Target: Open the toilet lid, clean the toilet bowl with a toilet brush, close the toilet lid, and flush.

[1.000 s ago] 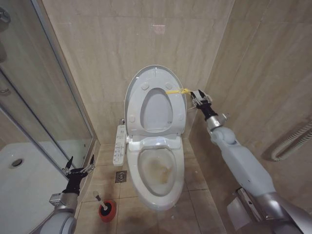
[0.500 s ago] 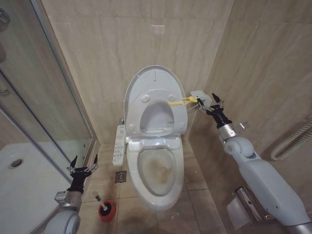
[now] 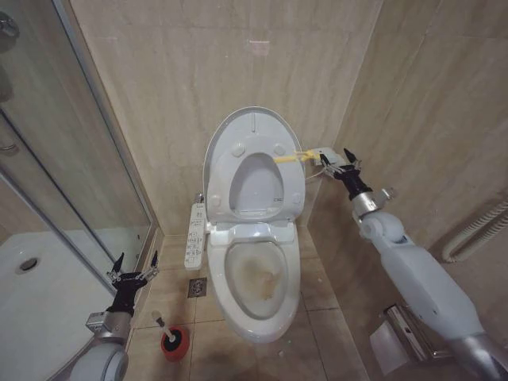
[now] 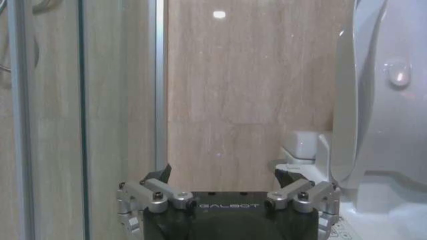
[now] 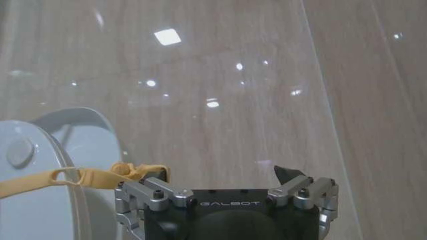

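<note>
Against the beige tiled corner of a bathroom, the large glossy white plastic oval toilet lid (image 3: 252, 163) is standing upright, leaning back toward the wall, with the white ring-shaped seat (image 3: 255, 184) raised against it and round bumpers showing on its underside. Below it, the white ceramic oval toilet bowl (image 3: 255, 278) is lying open, showing yellowish-brown staining inside. A small yellow loop (image 3: 289, 157) is hanging out from the lid's right edge toward the right claw (image 3: 336, 163), which is hovering just beside the lid near the wall; in the right wrist view the yellow loop (image 5: 73, 177) is reaching up to one finger of the right claw (image 5: 223, 182), whose 2 fingers are spread wide apart and gripping nothing. Low on the robot's left, the left claw (image 3: 133, 268) is hanging above the tiled floor between the glass shower screen (image 3: 71, 151) and the bowl, its fingers likewise spread wide and empty; the left wrist view is showing the left claw (image 4: 223, 184) facing the back wall with the lid (image 4: 380, 90) off to one side. On the floor near the left claw, the small thin-handled toilet brush (image 3: 163, 327) is resting in its round red holder (image 3: 175, 343), well apart from the right claw.
</note>
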